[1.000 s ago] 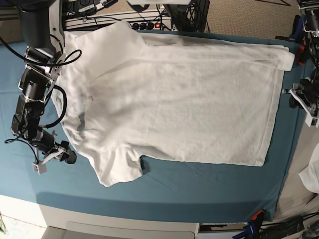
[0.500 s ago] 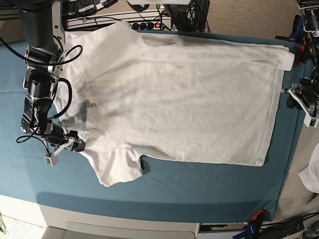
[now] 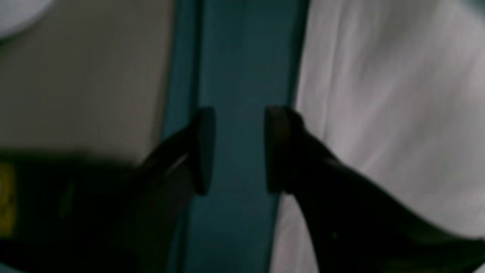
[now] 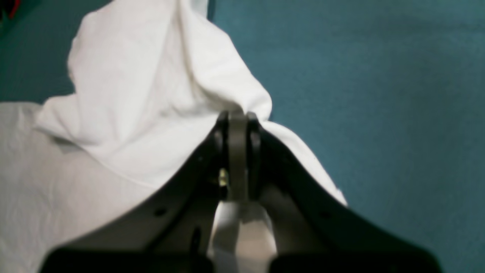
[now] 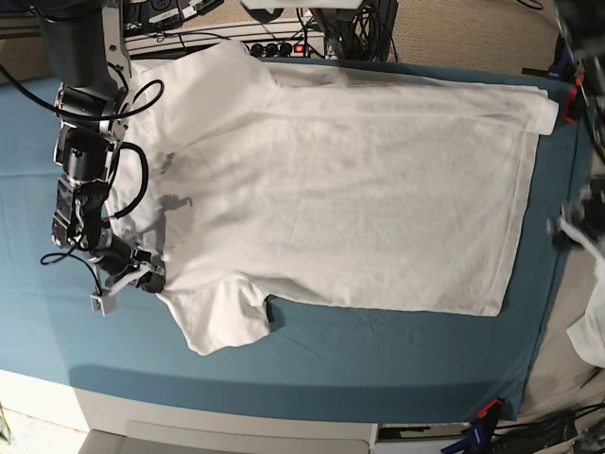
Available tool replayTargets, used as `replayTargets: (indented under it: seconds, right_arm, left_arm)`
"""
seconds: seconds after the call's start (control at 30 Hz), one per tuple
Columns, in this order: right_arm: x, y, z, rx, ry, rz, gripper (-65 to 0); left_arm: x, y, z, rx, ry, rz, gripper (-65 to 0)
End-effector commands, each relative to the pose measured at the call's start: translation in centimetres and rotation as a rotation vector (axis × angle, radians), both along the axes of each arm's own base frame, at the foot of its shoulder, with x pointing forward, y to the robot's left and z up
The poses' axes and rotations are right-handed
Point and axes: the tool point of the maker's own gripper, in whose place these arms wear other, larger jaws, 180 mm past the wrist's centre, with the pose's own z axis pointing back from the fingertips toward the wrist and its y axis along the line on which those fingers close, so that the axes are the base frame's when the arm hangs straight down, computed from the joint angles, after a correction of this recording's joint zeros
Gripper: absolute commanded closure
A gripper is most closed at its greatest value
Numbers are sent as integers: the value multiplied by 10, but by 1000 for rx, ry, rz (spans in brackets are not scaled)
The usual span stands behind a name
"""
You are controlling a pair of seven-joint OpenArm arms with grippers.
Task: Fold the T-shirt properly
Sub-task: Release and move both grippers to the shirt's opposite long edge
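The white T-shirt (image 5: 340,189) lies spread flat on the teal cloth (image 5: 378,359), collar end at the left and hem at the right. My right gripper (image 4: 238,117) is shut on a raised fold of T-shirt (image 4: 144,113) fabric. In the base view my right gripper (image 5: 151,281) sits at the shirt's left edge, just above the near sleeve. My left gripper (image 3: 238,151) is open over bare teal cloth, with the T-shirt (image 3: 398,94) hem just beside one finger. Blurred, my left gripper (image 5: 572,227) hangs beyond the hem in the base view.
A power strip (image 5: 274,45) and cables run along the back edge. A blue clamp (image 5: 487,411) holds the cloth at the front right corner. A small white fabric scrap (image 5: 591,336) lies off the right side. The cloth's right edge (image 3: 182,76) is close to the left gripper.
My right gripper moved in to the shirt's left edge and shut on the fabric, lifting a fold. My left arm has shifted toward the front and is blurred by motion.
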Motion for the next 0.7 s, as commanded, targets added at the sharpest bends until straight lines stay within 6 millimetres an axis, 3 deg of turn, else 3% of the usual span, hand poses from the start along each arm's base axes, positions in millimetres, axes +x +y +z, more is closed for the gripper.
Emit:
replayTargets:
  seconds: [0.0, 0.13, 0.33, 0.5, 0.67]
  right_arm:
    - [13, -10, 24, -5, -69, -14, 0]
    - [11, -13, 21, -8, -62, -16, 0]
    - [12, -13, 23, -8, -67, -18, 0]
    - [12, -13, 23, -7, -68, -18, 0]
    - [12, -13, 23, -8, -66, -17, 0]
  left_arm:
    - [19, 10, 21, -26, -55, 15, -226]
    - [55, 4, 14, -164, -9, 35, -226]
    - [89, -14, -1, -267, 75, 67, -225]
    - [105, -33, -5, -261, 89, 60, -218]
    - [106, -53, -21, -229, 131, 44, -208]
